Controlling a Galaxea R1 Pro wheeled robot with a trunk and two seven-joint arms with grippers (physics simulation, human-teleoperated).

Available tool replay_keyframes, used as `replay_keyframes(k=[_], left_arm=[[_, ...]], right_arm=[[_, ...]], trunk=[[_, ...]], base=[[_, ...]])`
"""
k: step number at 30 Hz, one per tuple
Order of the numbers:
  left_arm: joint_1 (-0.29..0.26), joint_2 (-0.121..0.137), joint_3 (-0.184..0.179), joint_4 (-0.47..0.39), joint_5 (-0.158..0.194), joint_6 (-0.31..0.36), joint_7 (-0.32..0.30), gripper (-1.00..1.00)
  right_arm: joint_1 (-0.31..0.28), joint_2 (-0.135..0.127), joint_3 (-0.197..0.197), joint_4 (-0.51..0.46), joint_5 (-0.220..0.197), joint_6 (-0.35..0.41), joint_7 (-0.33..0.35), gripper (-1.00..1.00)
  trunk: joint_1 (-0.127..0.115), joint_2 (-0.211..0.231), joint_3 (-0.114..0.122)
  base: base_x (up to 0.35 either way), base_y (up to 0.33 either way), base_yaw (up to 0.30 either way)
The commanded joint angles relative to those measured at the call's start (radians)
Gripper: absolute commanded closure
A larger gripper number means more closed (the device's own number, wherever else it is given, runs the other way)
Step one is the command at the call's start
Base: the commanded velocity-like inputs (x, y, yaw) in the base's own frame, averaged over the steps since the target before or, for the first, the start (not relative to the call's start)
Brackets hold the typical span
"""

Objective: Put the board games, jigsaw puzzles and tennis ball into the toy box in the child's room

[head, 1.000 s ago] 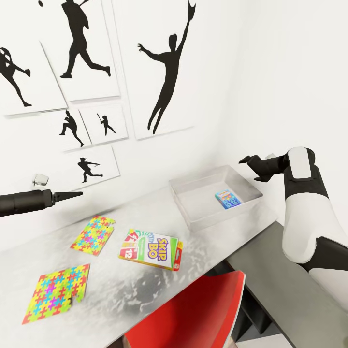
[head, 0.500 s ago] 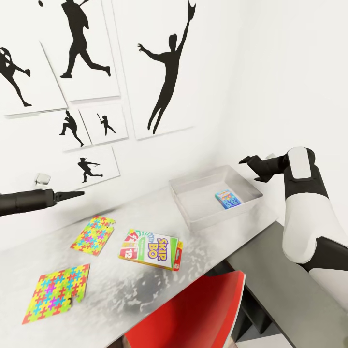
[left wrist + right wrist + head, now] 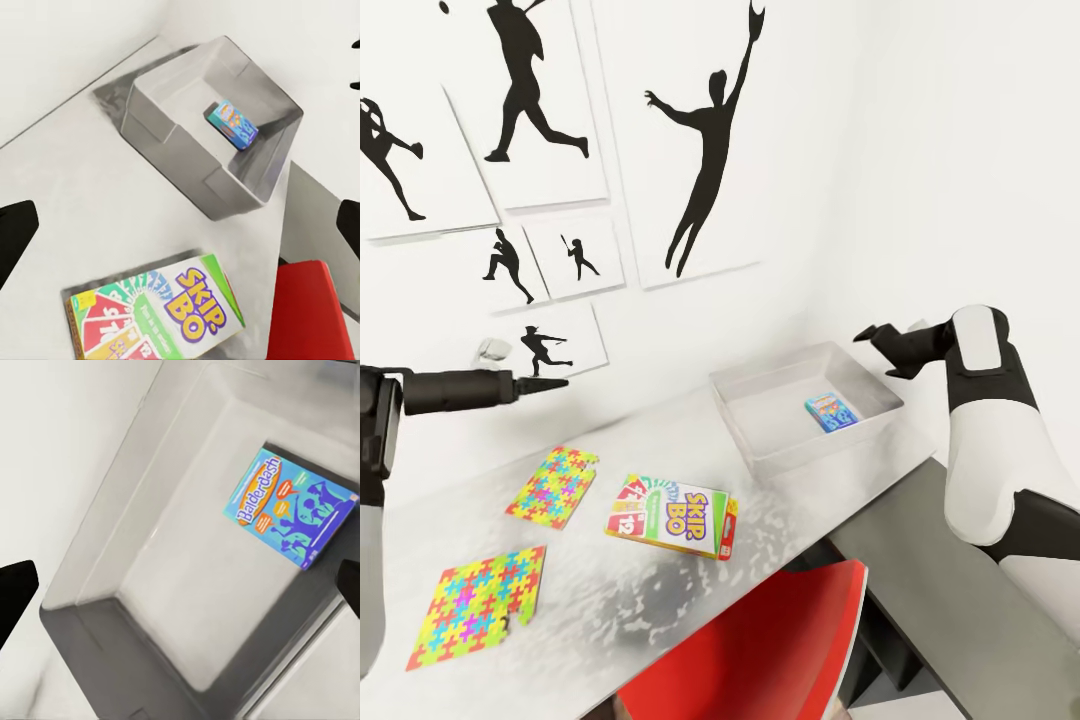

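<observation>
Left pincer (image 3: 550, 383) hangs above the bench (image 3: 480, 480) by the wall, prongs parted, empty. Under it two thin jigsaw squares: near puzzle (image 3: 478, 603) at the bench's front edge, far puzzle (image 3: 553, 485) behind it, both flat and skewed. Next, glossy Skip-Bo box (image 3: 673, 516) lies flat, long axis slanting toward the red chair (image 3: 760, 650) tucked in front. Further right, shallow grey toy box (image 3: 760, 440), long axis angled to the wall; small blue Balderdash box (image 3: 832, 411) flat inside near its right end. Right pincer (image 3: 880, 350) poised just beyond that end, wide apart, holding nothing.
</observation>
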Motion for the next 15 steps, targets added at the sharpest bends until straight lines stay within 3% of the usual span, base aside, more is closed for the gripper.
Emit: replay_keyframes(k=[1,5,10,15], left_arm=[[-0.011,-0.010,-0.003,0.009,-0.011,0.010,0.003,-1.00],[-0.049,-0.045,-0.016,0.055,-0.012,0.010,0.056,-1.00],[-0.098,-0.101,-0.044,0.122,-0.017,0.010,0.163,-1.00],[-0.132,-0.161,-0.070,0.179,-0.018,0.010,0.279,-1.00]], right_arm=[[-0.001,0.000,0.001,0.002,-0.010,0.002,-0.010,-1.00],[-0.001,0.000,0.032,0.009,-0.009,0.002,-0.011,-1.00],[-0.002,-0.001,0.126,0.016,-0.010,0.002,-0.011,-1.00],[-0.002,0.002,0.189,0.019,-0.010,0.002,-0.012,-1.00]], trunk=[[0.001,-0.002,-0.002],[0.001,-0.002,-0.002],[0.001,-0.002,-0.002],[0.001,-0.002,-0.002]], base=[[0.000,0.000,0.000],[0.000,0.000,0.000],[0.000,0.000,0.000],[0.000,0.000,0.000]])
